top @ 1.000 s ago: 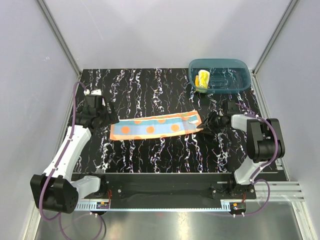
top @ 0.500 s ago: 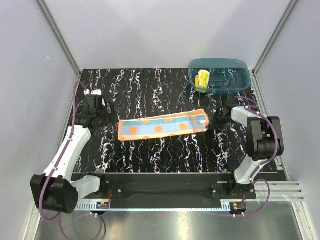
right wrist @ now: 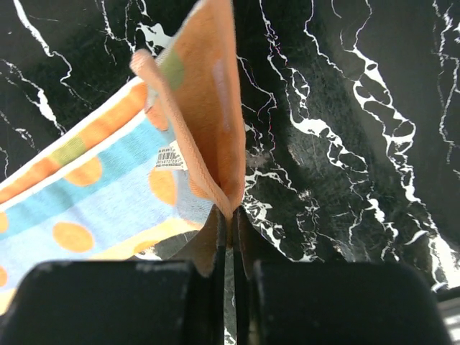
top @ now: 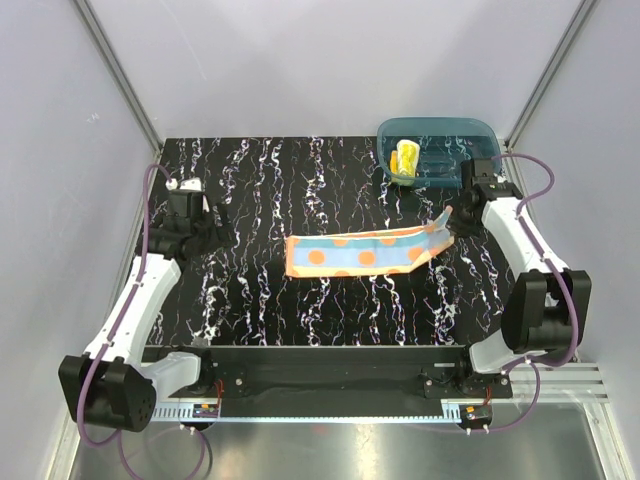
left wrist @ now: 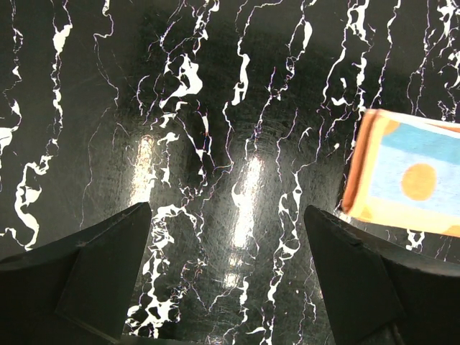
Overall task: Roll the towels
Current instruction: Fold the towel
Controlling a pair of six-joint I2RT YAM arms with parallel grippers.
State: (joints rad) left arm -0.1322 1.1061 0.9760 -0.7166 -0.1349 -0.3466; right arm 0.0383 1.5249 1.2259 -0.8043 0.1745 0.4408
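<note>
**Right gripper pinching a raised corner of the dotted towel**

The orange towel point(top: 355, 253), dotted and banded in pale blue and yellow, lies as a long strip near the middle of the black marbled table point(top: 300, 180). Its left part rests flat. Its right end rises off the surface to the right gripper point(right wrist: 230, 223), whose jaws are clamped tight on one corner. In the right wrist view the cloth folds upward from the pinch, and a small white label point(right wrist: 171, 156) shows on its underside.

The left gripper point(left wrist: 226, 215) hangs over bare table with its jaws spread wide and nothing between them. The towel's left edge lies apart from it, toward the right.

The yellow towel point(top: 405, 160) sits bundled in the left end of the teal tub point(top: 487, 130), at the far right corner of the table.
</note>
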